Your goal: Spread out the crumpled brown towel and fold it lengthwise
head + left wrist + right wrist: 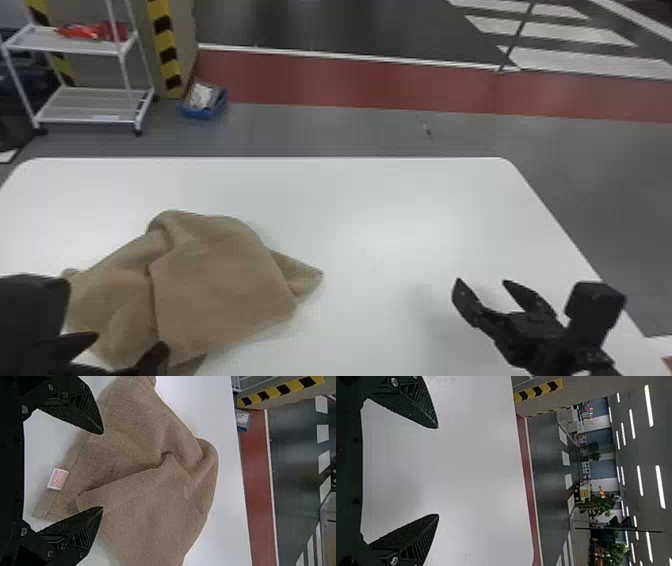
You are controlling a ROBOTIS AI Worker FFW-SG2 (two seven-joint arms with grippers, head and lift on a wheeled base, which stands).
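The brown towel (220,285) lies crumpled on the left half of the white table, with folds across it and one corner jutting out to the right. At the lower left, my left gripper (127,345) stands open over the towel's near left part. In the left wrist view, the left gripper (103,471) has its fingers wide apart, with the towel (158,502) beyond them and a small white tag at one hem. My right gripper (482,284) is open above the table's right side, away from the towel; in the right wrist view, the right gripper (438,471) holds nothing.
The white table (390,215) has its far edge and rounded corners in view. Beyond it on the floor stand a white wire shelf (85,105) and a blue bin (202,102), near a pillar with yellow and black stripes.
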